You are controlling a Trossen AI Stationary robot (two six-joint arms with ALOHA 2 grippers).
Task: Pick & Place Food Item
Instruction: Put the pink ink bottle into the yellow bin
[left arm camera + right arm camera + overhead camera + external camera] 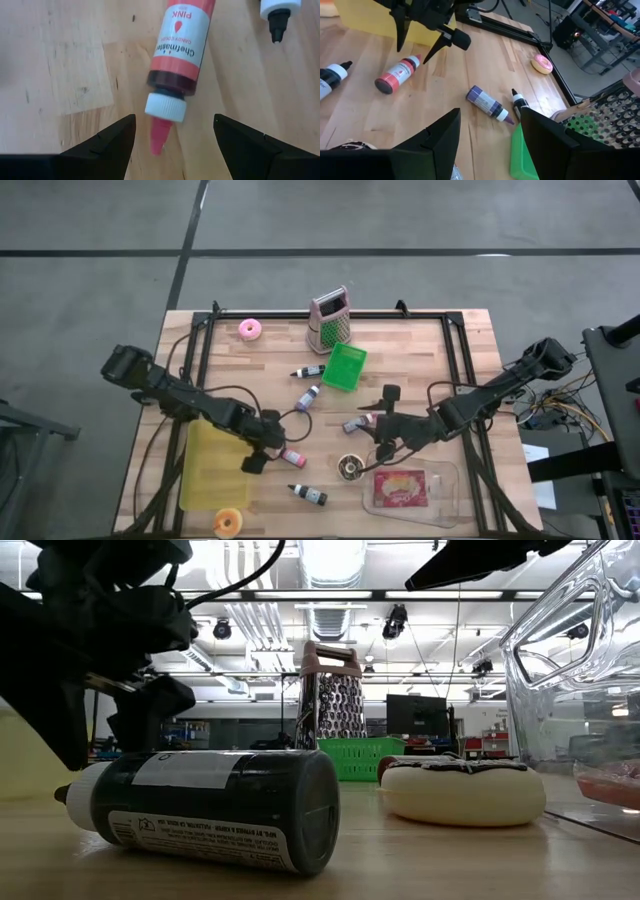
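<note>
While both end effectors (262, 457) (384, 448) gape empty, bottles litter the wooden table (420, 350).

Tabletop (420, 370): pale butcher-block wood inside a black frame.
Far edge: pink donut (250, 330), metal grater (328, 320) standing upright.
Middle: green basket (345, 367) just beside the grater; three small bottles nearby, one dark (308, 371), two purple (309, 397) (358, 423).
Left side: yellow tray (205, 470), pink bottle (293, 456) lying just beside it.
Near edge: orange donut (229, 523), black bottle (309, 495), chocolate donut (350, 467), clear container (445, 490).
</note>
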